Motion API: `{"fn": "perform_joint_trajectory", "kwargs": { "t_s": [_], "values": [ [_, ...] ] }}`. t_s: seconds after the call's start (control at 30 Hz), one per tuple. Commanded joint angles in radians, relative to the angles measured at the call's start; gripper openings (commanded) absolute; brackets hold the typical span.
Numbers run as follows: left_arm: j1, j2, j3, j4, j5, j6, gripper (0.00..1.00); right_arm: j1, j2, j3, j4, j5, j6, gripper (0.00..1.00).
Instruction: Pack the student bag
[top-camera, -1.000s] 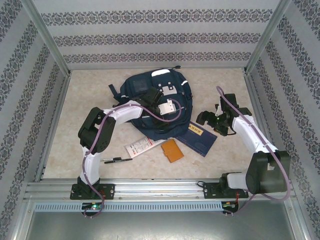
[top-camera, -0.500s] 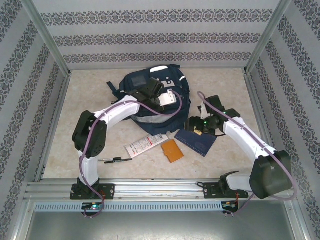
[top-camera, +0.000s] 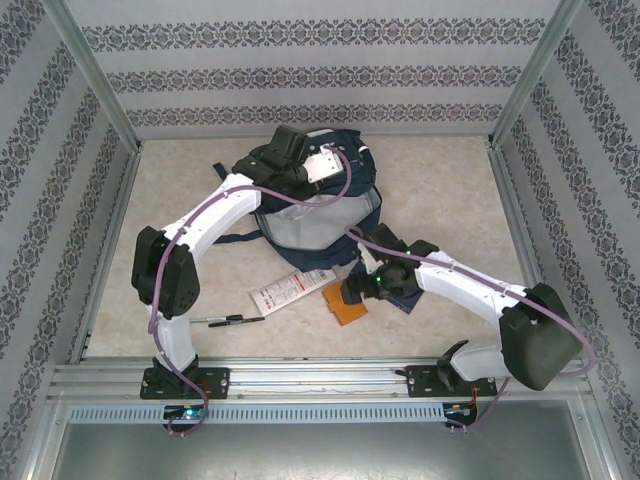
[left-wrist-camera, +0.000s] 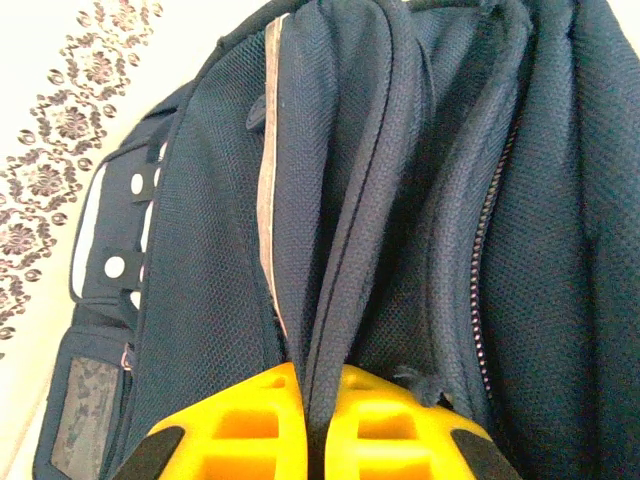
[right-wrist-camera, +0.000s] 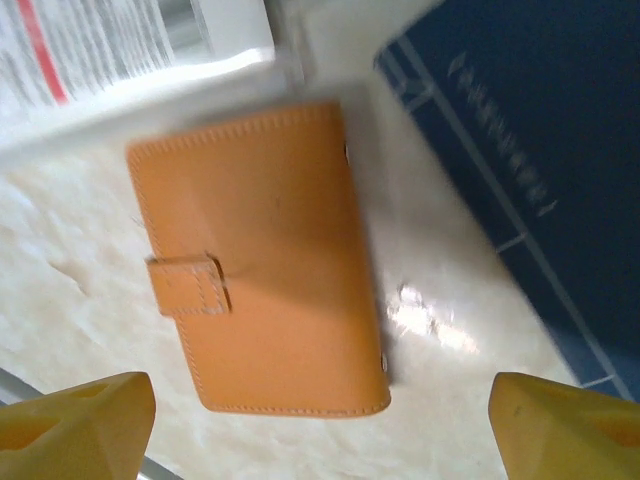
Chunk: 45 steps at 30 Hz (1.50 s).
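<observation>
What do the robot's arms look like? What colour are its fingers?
The left arm and right arm are white tubes with chunky black joints, each trailing a purple cable. The left fingers and right fingers are bright yellow.

orange wallet (right-wrist-camera: 262, 262): flat on table (top-camera: 450, 190) | navy booklet (right-wrist-camera: 520, 150): just beside | white leaflet (top-camera: 290, 292) | black pen (top-camera: 235, 320)

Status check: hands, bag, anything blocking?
Left hand shut on student bag fabric. Right hand open over orange wallet. Navy booklet lies beside wallet.
</observation>
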Motion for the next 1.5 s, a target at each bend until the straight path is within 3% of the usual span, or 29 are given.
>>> {"fn": "perform_joint_trajectory", "kwargs": {
  "t_s": [0.0,0.23,0.6,0.9,1.13,1.3,1.37,1.47],
  "values": [
    [0.032,-0.107,0.057,0.041,0.038,-0.013,0.0,0.052,-0.02,-0.046,0.045,0.05,0.098,0.85],
    [0.052,-0.113,0.01,0.034,0.1,-0.026,0.0,0.143,0.086,-0.016,0.105,0.074,0.179,0.86],
    [0.066,-0.107,-0.005,0.026,0.145,-0.044,0.0,0.226,0.262,0.147,0.018,0.215,0.018,0.98],
    [0.075,-0.121,-0.045,0.027,0.162,-0.034,0.0,0.283,0.376,0.219,-0.042,0.305,-0.002,0.98],
    [0.085,-0.133,-0.083,0.032,0.172,-0.027,0.0,0.288,0.33,0.194,-0.049,0.301,0.036,0.94],
    [0.097,-0.136,-0.1,0.043,0.161,-0.027,0.0,0.269,0.232,0.156,-0.057,0.281,0.094,0.98],
    [0.104,-0.132,-0.101,0.045,0.156,-0.035,0.0,0.242,0.166,0.136,-0.065,0.28,0.111,0.98],
    [0.113,-0.115,-0.104,0.056,0.153,-0.047,0.0,0.121,0.045,0.082,-0.073,0.275,0.169,0.98]
  ]
}}
